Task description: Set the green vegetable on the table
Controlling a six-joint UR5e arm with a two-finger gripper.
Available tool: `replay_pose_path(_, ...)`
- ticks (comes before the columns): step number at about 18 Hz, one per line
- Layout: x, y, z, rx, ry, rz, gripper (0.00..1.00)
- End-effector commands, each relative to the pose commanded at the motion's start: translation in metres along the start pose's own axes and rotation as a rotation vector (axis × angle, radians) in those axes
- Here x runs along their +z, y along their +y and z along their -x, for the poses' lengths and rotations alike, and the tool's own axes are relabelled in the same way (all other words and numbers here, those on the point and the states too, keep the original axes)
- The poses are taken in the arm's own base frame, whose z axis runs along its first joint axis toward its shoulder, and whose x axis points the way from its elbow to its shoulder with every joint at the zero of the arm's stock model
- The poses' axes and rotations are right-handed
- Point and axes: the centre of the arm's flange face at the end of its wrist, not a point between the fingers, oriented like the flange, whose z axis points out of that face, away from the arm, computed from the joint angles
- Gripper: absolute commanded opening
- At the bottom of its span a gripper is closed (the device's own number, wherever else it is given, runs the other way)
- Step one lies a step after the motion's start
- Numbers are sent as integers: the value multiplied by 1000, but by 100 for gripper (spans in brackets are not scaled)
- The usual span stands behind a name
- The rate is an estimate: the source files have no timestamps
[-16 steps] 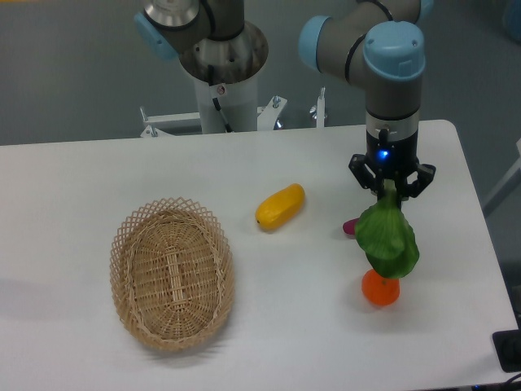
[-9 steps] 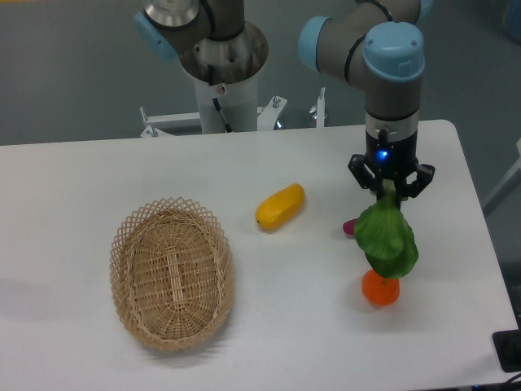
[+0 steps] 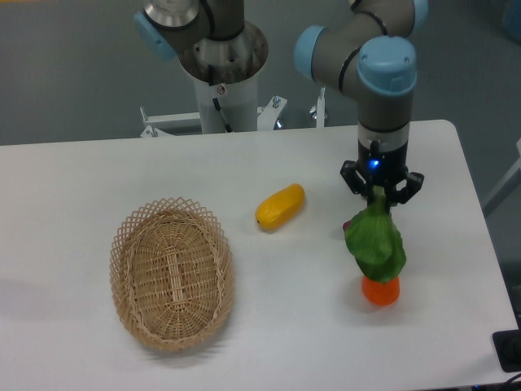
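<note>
White surface (image 3: 98, 171), grey wall behind: green vegetable (image 3: 375, 244) hangs in the air.
The gripper (image 3: 380, 192) is clamped on the vegetable's top end, leaves dangling over an orange (image 3: 380, 291), beside a purple piece (image 3: 349, 226). This looks like the carry step; next comes shifting toward bare surface clear of the orange, yellow fruit (image 3: 280, 206) and basket (image 3: 172, 273), lowering, then releasing.

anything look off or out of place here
Nothing is spilled or damaged. The hand holds the green vegetable dangling over the orange fruit, and a purple piece is mostly hidden behind its leaves. The wicker basket sits empty.
</note>
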Motion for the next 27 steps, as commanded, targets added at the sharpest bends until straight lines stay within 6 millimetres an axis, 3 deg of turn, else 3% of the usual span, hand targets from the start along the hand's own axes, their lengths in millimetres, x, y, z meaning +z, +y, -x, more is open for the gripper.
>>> replay_pose_path(4, 25, -19, -18, -37, 18, 1, 37)
replay_pose_path(6, 46, -31, -28, -33, 19, 18, 38)
replay_pose_path(11, 73, -36, -41, 26, 35, 76, 38)
replay_pose_path(17, 81, -44, -51, 46, 46, 81, 46)
replay_pose_path(19, 81, -44, -50, 45, 44, 79, 56)
replay_pose_path(21, 79, -45, -49, 38, 39, 77, 100)
replay_pose_path(27, 43, -48, -38, 20, -14, 41, 100)
